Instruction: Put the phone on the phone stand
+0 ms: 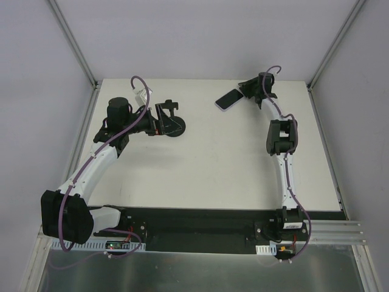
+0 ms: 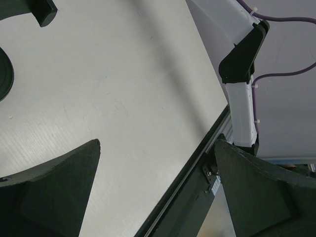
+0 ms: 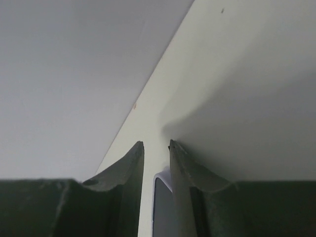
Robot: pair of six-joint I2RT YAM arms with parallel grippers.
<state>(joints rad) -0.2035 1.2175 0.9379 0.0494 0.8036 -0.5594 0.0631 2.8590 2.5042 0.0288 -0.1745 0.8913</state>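
The phone (image 1: 230,99), dark-screened with a pale rim, lies at the back of the table, right of centre. My right gripper (image 1: 248,91) is at its right end. In the right wrist view the phone (image 3: 163,207) has one corner between the narrowly parted fingers of the right gripper (image 3: 155,144). It lies against the right finger, and a pale strip shows between it and the left finger. The black phone stand (image 1: 172,123) is at the back left. My left gripper (image 1: 155,121) is beside it, wide open. In the left wrist view the left gripper (image 2: 157,143) holds nothing, and the stand's disc base (image 2: 4,74) sits at the left edge.
The back wall (image 3: 74,74) rises just behind the phone. The table's near edge is a black rail (image 2: 192,177). My right arm's white link (image 2: 242,103) stands beyond that rail. Grey enclosure walls and metal posts (image 1: 76,42) close in both sides.
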